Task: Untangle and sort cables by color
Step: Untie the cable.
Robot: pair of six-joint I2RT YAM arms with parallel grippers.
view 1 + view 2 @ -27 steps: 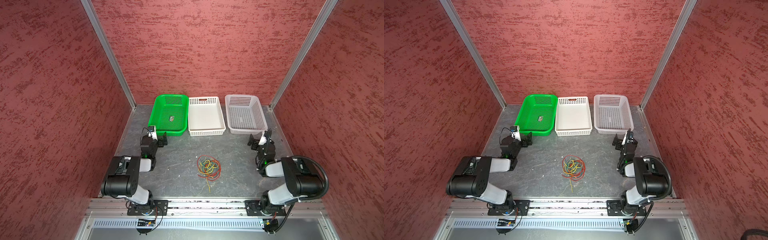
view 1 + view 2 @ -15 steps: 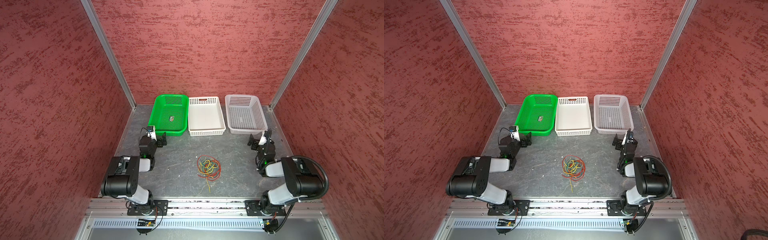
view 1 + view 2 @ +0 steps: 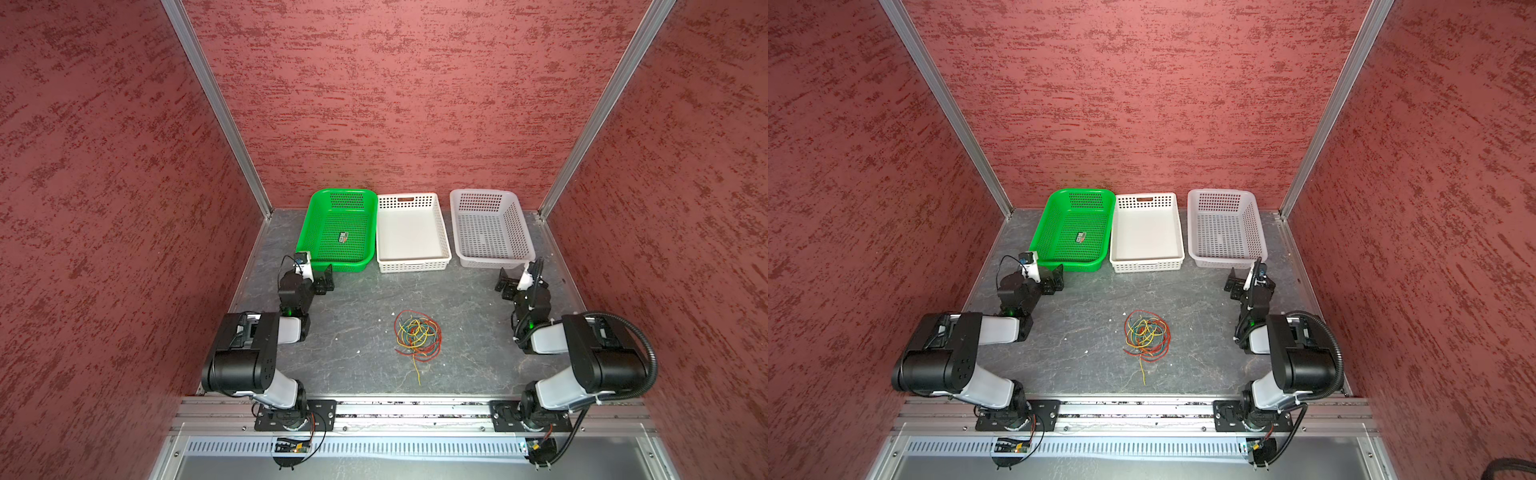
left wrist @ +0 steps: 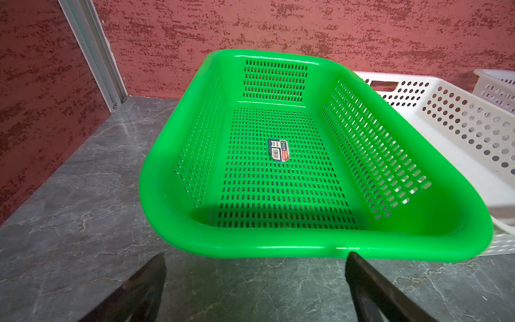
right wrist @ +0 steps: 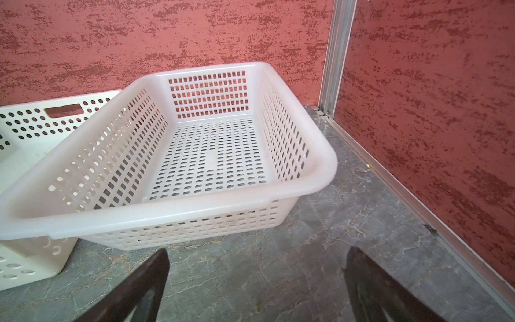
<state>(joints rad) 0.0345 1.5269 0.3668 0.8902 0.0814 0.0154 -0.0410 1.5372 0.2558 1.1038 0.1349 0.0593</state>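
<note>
Beside green basket (image 4: 250,246), left gripper (image 4: 255,260): jaws apart, empty.
Right gripper (image 5: 256,258): jaws apart, empty, facing translucent basket (image 5: 167,212).
Cables (image 3: 417,336): tangled red, yellow and teal heap on table (image 3: 353,316), between arms, well apart from both.

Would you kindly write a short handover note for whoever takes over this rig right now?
Left tool: open, empty, near the front of the green basket.
Right tool: open, empty, near the front of the white basket.
Cables: red, yellow and blue-green, one tangled pile on the table between the arms, untouched.
The cream tray sits between the two baskets; none of the three holds a cable.
Done: nothing sorted.
Left: untangle the pile and sort every colour.
</note>
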